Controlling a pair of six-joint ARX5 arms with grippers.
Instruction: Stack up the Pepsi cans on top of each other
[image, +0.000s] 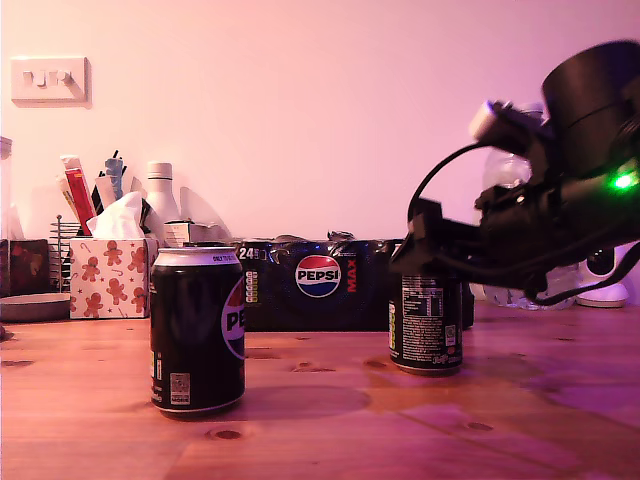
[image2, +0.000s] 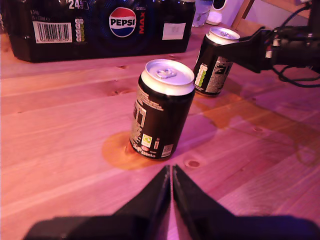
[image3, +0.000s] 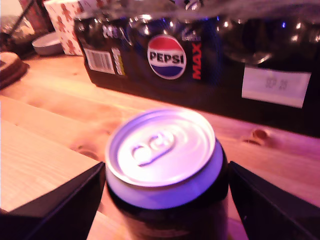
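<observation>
Two cans: both Pepsi cans stand upright on the wooden table (image: 330, 420), well apart, neither stacked.
Second gripper jaws: my second gripper (image3: 165, 175) is spread wide, one finger either side of the nutrition-text can (image: 426, 325); whether the fingers touch the can wall cannot be told.
Nutrition-text can, position: at 3 o'clock from the logo can (image: 198, 330) in the exterior view, with its silver lid (image3: 161, 146) between the open fingers.
First gripper jaws: my first gripper (image2: 171, 182) is closed, tips together, holding nothing.
Logo can, position: just beyond the closed tips, apart from them.
Pepsi Max 24-pack (image: 320, 283): behind both cans.
Gingerbread-print tissue box (image: 110, 275): at 10 o'clock from the logo can in the exterior view.
</observation>
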